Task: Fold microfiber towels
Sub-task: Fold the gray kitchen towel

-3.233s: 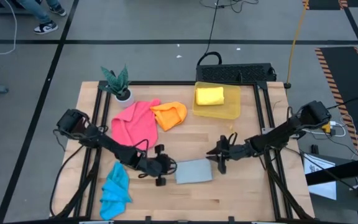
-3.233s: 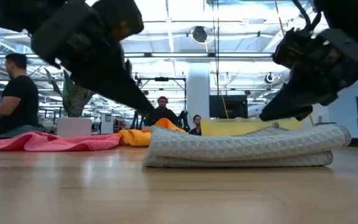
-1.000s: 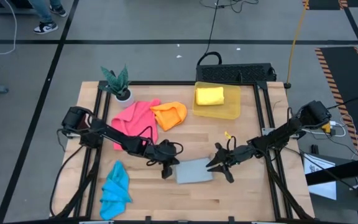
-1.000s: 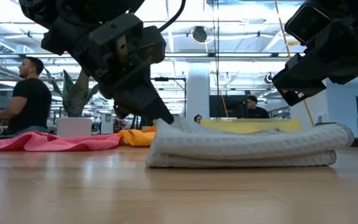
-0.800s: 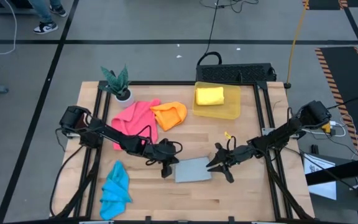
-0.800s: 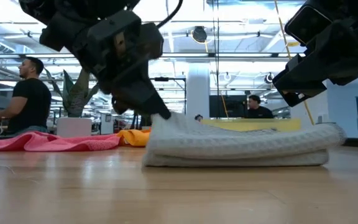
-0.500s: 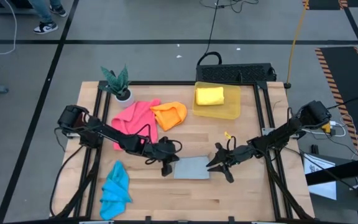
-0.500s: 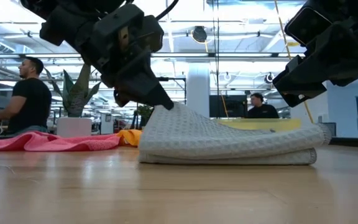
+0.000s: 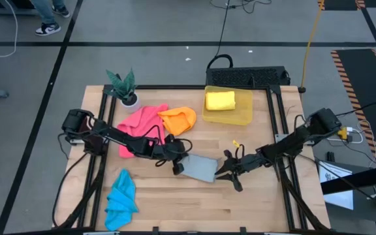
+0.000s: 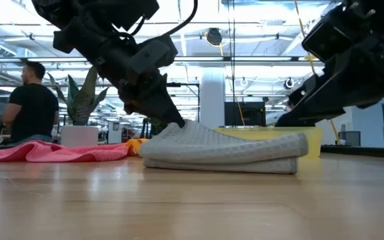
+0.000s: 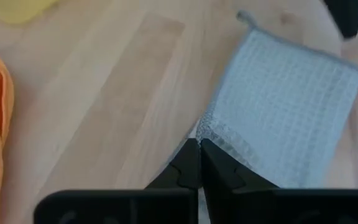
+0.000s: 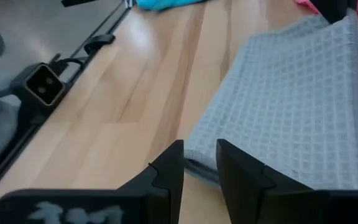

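Grey towel [image 9: 199, 168] pinched at one corner, mid-bench.

High view: left end effector [image 9: 178, 164] clamped on grey towel's far-left corner; right end effector [image 9: 226, 171] just beside opposite edge, fingers parted, holding nothing; bare bench [image 9: 253, 202] all round; pink towel [image 9: 141, 128], orange towel [image 9: 178, 120] beyond, blue towel [image 9: 121, 196] well apart, yellow towel [image 9: 220, 100] inside bin [image 9: 242, 116]. Low view: gripped corner lifted, remainder flat on wood; person [image 10: 24, 101] seated behind. Left wrist view: fingers [image 11: 188, 167] shut on towel edge. Right wrist view: fingers [image 12: 170, 163] apart at folded edge.
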### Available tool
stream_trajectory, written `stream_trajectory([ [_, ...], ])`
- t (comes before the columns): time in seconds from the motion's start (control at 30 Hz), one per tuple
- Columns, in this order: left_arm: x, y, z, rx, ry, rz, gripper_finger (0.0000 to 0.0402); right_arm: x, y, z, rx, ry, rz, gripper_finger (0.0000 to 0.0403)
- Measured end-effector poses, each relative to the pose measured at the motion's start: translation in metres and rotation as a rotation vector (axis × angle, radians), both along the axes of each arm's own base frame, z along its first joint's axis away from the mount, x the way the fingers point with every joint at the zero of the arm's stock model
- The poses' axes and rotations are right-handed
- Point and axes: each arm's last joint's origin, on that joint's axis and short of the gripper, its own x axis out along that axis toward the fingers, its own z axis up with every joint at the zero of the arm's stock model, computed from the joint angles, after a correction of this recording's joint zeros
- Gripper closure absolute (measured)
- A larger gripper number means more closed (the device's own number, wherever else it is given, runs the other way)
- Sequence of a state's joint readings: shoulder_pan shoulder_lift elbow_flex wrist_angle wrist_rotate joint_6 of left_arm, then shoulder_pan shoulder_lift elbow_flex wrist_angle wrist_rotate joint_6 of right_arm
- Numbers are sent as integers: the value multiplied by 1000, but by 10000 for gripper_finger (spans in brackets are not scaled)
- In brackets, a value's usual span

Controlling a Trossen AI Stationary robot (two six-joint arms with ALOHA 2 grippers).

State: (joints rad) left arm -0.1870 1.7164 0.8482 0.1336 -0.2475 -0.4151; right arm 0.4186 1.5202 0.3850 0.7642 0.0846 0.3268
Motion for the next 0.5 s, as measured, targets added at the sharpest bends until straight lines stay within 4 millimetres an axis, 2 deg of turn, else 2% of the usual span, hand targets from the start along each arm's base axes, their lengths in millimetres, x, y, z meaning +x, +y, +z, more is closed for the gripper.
stream_trajectory([
  [0.13,3,3,3,11,-41,24,354,12,4,2,-35,-13,14,318],
  [0.27,5,16,3,33,-50,98,300,27,11,9,-73,-29,38,318],
  [0.4,1,30,1,49,13,142,257,37,14,10,-136,-20,34,318],
  [0.5,-5,33,1,39,73,172,239,46,17,9,-169,-18,25,318],
])
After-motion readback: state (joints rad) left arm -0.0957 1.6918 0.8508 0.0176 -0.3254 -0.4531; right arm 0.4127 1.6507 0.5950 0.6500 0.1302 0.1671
